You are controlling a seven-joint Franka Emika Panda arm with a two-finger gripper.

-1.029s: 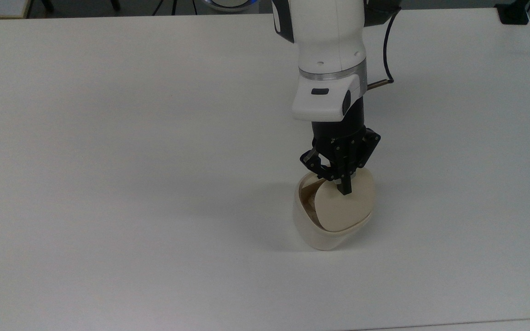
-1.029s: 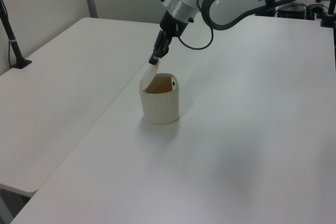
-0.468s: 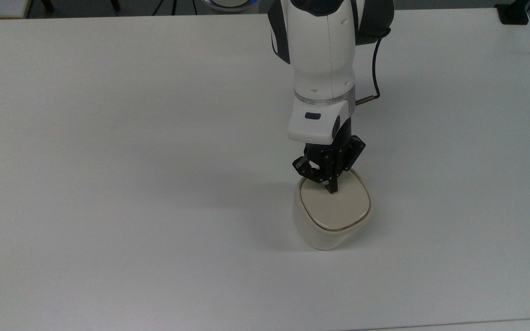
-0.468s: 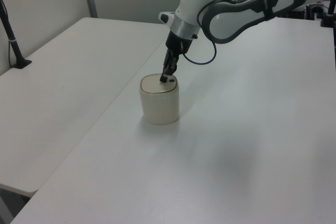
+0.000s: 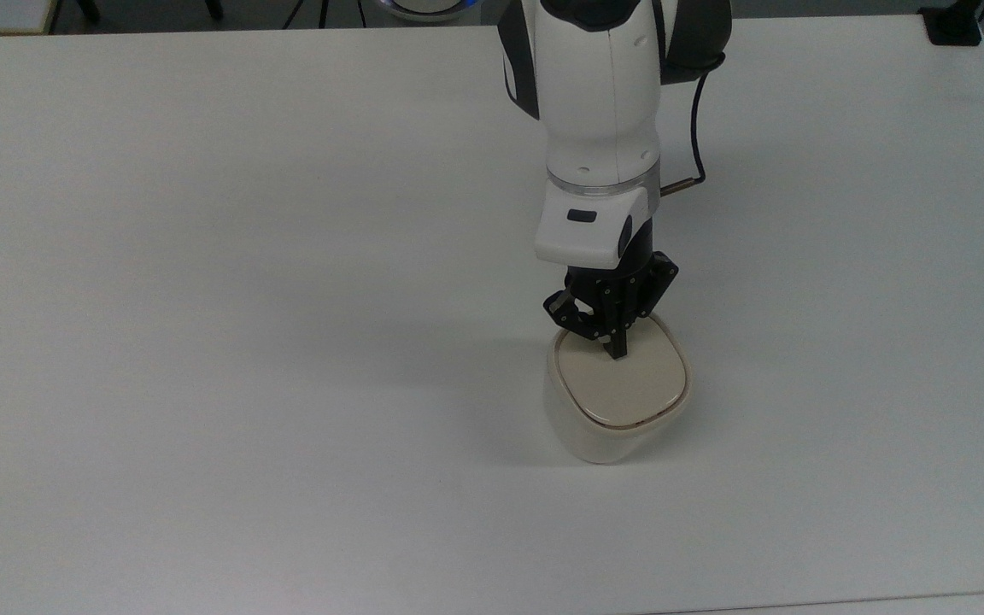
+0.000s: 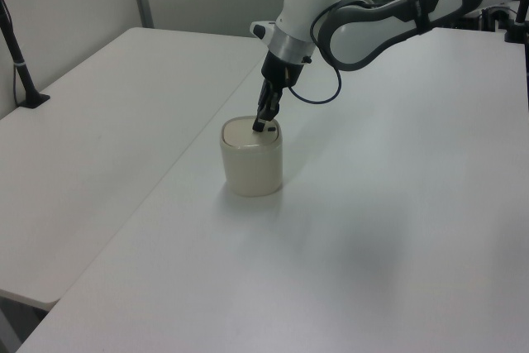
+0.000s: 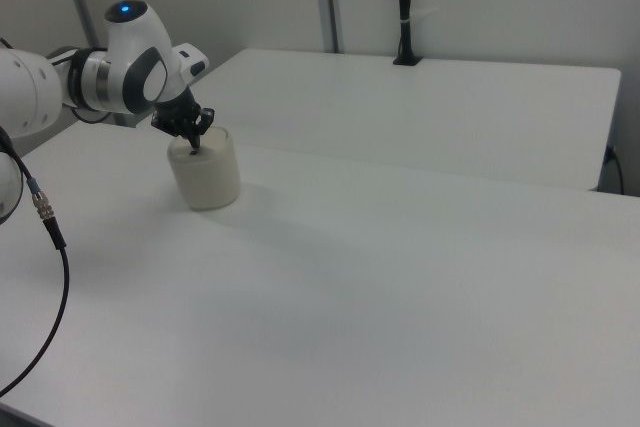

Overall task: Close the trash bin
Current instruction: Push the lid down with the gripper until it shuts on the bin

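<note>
The cream-white trash bin stands on the white table with its flat lid lying level on the rim. My gripper points down at the lid's far edge, its black fingers together and the tip resting on the lid. The small black mark on the lid sits just beside the fingertip in the left view.
The white table spreads wide around the bin. A second table adjoins it in the left view. A black post stands at the far table edge in the right view, and a black cable hangs by the wrist.
A second ago the lid stood tilted up with the bin's inside showing. The gripper pushed it down flat onto the rim; over the last half second nothing has moved.
</note>
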